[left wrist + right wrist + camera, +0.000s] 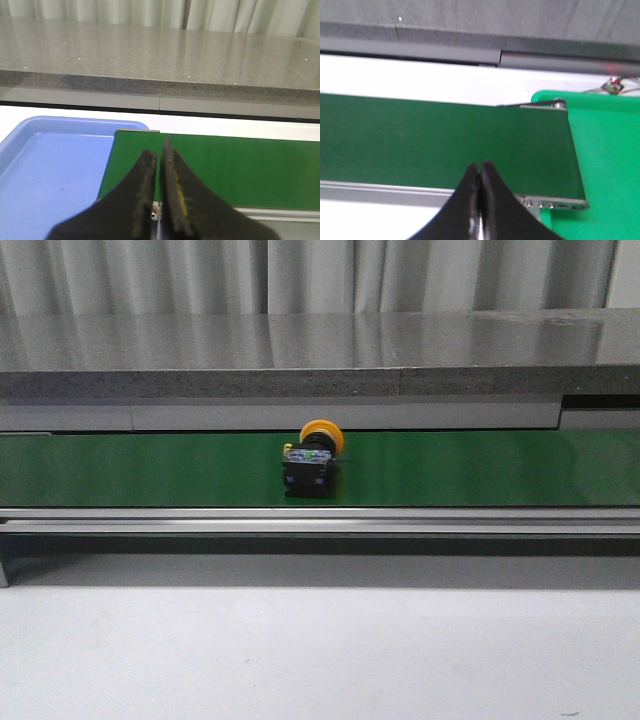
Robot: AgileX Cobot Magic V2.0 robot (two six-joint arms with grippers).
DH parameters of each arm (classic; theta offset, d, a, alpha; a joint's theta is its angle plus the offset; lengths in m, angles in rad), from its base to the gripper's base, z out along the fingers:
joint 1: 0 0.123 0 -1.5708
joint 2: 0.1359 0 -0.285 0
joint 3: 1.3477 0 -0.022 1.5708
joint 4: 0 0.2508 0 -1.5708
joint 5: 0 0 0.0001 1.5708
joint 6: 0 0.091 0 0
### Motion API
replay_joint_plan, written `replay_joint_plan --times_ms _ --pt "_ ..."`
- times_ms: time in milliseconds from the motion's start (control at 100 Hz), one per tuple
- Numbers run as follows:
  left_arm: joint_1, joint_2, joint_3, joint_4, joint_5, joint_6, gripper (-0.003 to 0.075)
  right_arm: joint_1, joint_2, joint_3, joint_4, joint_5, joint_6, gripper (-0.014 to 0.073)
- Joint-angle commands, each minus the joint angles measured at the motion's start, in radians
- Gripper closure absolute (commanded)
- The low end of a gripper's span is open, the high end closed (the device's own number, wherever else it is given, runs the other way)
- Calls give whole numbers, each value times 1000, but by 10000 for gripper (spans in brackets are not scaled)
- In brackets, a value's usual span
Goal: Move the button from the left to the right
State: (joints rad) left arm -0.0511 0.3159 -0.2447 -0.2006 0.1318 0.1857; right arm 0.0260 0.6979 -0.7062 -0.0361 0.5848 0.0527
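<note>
Item: button (311, 462), one unit. Orange-yellow mushroom cap, black boxy body with small green marks. Lies on its side at the centre of the green conveyor belt (480, 468) in the front view, cap at 12 o'clock, body at 6 o'clock, apart from both hands.

Left hand (160, 155): fingers pressed together, holding nothing, over the belt's end; blue tray (50, 165) just beside that end.

Right hand (479, 172): fingers closed, holding nothing, over the belt's other end; green tray (605, 150) just beside.

Backdrop: grey speckled counter (300, 360), curtains (330, 275).
</note>
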Motion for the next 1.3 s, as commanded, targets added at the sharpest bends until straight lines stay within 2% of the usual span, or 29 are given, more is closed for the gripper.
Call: replay_joint_plan --times_ms 0,210,460,530,600,770,840,910,1289 --pt "-10 8 -26 -12 -86 2 715 0 95 -103 -5 31 0 661" --pt "-10 8 -26 -12 -86 2 715 0 234 -161 73 74 0 661" --pt "-10 8 -26 -12 -86 2 715 0 311 -161 79 90 0 648" --pt "-10 8 -26 -12 -86 2 715 0 318 -161 79 101 0 589" --pt "-10 8 -26 -12 -86 2 715 0 320 -161 79 111 0 473" --pt "-10 8 -26 -12 -86 2 715 0 320 -161 79 106 0 75" --pt "-10 8 -26 -12 -86 2 715 0 320 -161 87 105 0 -24" --pt "-10 8 -26 -12 -86 2 715 0 320 -161 86 97 0 -56" --pt "-10 8 -26 -12 -86 2 715 0 320 -161 145 14 0 -51"
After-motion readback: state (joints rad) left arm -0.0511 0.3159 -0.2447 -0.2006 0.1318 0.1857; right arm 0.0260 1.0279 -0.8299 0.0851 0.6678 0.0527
